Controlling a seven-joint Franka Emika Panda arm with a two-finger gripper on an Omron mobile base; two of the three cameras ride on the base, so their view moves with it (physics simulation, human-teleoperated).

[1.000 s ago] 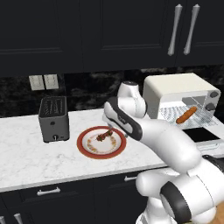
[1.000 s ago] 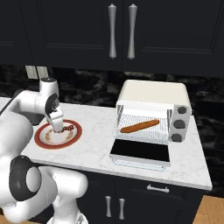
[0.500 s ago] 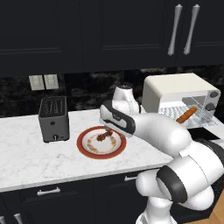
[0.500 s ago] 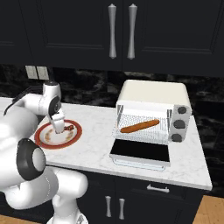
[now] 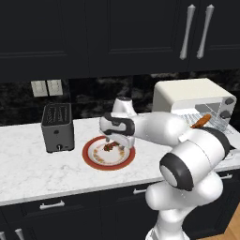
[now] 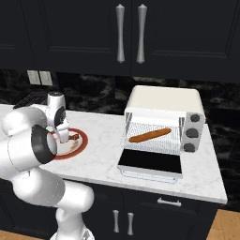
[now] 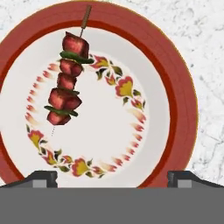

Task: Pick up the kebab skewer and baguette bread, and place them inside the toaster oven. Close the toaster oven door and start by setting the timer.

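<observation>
Hand over the plate, skewer not yet picked up

The desk (image 5: 28, 168) holds the oven (image 6: 164, 105), with its door (image 6: 150, 162) lying open and flat. The bread (image 6: 150, 135) lies on the rack inside the oven. The red plate (image 7: 175, 83) sits well apart from it, beside the toaster (image 5: 57, 126). The hand (image 7: 112, 177) hangs over the plate, fingers spread wide, holding nothing. The skewer (image 7: 65, 87) lies on the plate.
</observation>
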